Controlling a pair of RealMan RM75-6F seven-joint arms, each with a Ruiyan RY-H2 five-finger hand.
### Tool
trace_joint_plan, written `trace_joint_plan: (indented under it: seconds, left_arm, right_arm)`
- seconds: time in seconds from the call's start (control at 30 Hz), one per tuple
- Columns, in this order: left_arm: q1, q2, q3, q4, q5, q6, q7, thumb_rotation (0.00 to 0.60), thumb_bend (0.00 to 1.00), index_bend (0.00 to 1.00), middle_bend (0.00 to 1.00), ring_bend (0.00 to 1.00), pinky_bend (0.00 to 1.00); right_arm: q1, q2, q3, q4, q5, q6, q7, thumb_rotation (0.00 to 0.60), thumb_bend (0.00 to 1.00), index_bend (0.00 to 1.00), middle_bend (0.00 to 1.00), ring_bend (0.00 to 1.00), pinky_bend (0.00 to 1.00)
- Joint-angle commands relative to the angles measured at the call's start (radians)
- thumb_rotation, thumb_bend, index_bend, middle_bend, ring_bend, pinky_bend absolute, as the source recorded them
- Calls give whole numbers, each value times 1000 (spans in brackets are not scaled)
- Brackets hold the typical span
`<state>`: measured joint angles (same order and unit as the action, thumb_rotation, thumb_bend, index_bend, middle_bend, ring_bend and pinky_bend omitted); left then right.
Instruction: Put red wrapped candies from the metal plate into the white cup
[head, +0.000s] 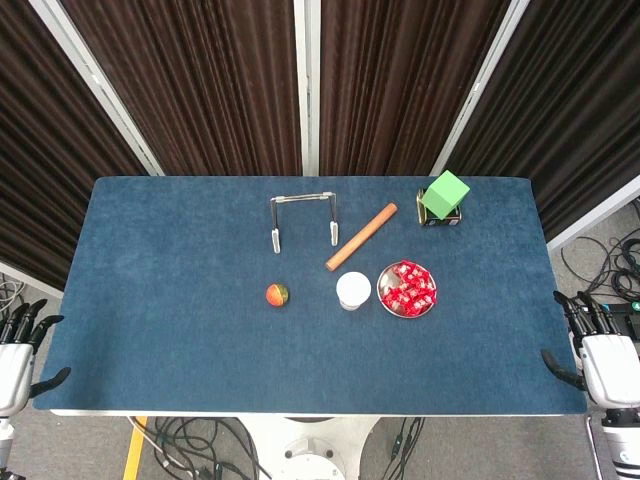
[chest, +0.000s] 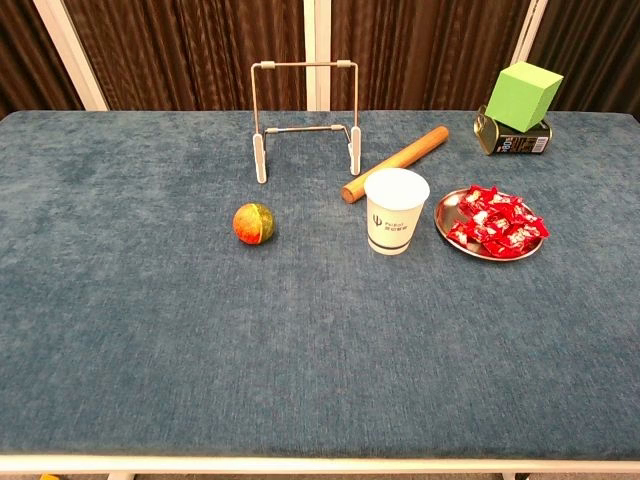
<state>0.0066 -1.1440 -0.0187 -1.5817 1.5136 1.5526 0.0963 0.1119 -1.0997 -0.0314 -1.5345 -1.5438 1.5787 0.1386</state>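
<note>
We're looking down on a blue table (head: 180, 330), and both of our hands sit off its near corners. Our left hand (head: 18, 352) hangs just beside the left edge, fingers apart with the thumb jutting toward the table, holding nothing. Our right hand (head: 598, 352) mirrors it at the right edge, fingers apart, thumb poking in toward the cloth, nothing in it either. The chest view shows neither hand.

Out in the middle, the red candies (chest: 495, 222) lie heaped in the metal plate (chest: 446, 210), well apart from both hands. The white cup (chest: 396, 210) stands upright just beside the plate, on its left, mouth open to the top; we cannot tell whether anything is in it.

Behind the cup, a wooden rolling pin (chest: 396, 163) lies slantwise, its near end close to the cup's rim. Left of that stands a metal wire rack (chest: 305, 120), upright on two white feet. A small red and green ball (chest: 254, 223) rests to the left of the cup. At the far right, a green cube (chest: 527, 96) sits tilted on top of a tin can (chest: 510, 143).
</note>
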Motion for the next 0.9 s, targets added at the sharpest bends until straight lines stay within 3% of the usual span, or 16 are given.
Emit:
trace_joint_plan:
  seconds: [0.03, 0.17, 0.23, 0.37, 0.57, 0.77, 0.9]
  left_arm:
    - [0, 0, 0, 0, -3, -1, 0, 600, 0, 317, 187, 108, 187]
    - [-1, 0, -2, -1, -7, -3, -1, 600, 0, 317, 187, 108, 187]
    - [-2, 0, -3, 0, -8, -4, -3, 600, 0, 317, 187, 108, 187]
    - [-7, -5, -4, 2, -10, -11, -8, 600, 0, 317, 187, 108, 186]
    - [-6, -7, -3, 8, -10, -9, -16, 600, 0, 318, 187, 108, 186]
    - [-3, -11, -3, 19, -15, -8, -29, 600, 0, 317, 187, 108, 186]
    - [-2, -12, -4, 27, -22, -12, -37, 600, 0, 317, 187, 108, 187]
  right_arm:
    - [2, -3, 6, 2, -2, -12, -1, 600, 231, 82, 179, 52, 134]
    - [5, -4, 15, -2, -7, -27, -6, 600, 222, 80, 183, 52, 134]
    - [11, -9, 26, -5, -4, -32, -17, 600, 155, 84, 191, 52, 134]
    - [60, -30, 48, -25, -25, -89, -62, 600, 57, 208, 205, 55, 134]
    - [205, -72, 98, -28, -7, -294, -219, 600, 112, 358, 205, 55, 134]
    - [349, -175, 131, 72, 67, -525, -344, 600, 148, 391, 204, 40, 131]
    - [407, -253, 138, 160, 103, -611, -399, 600, 154, 394, 201, 21, 111]
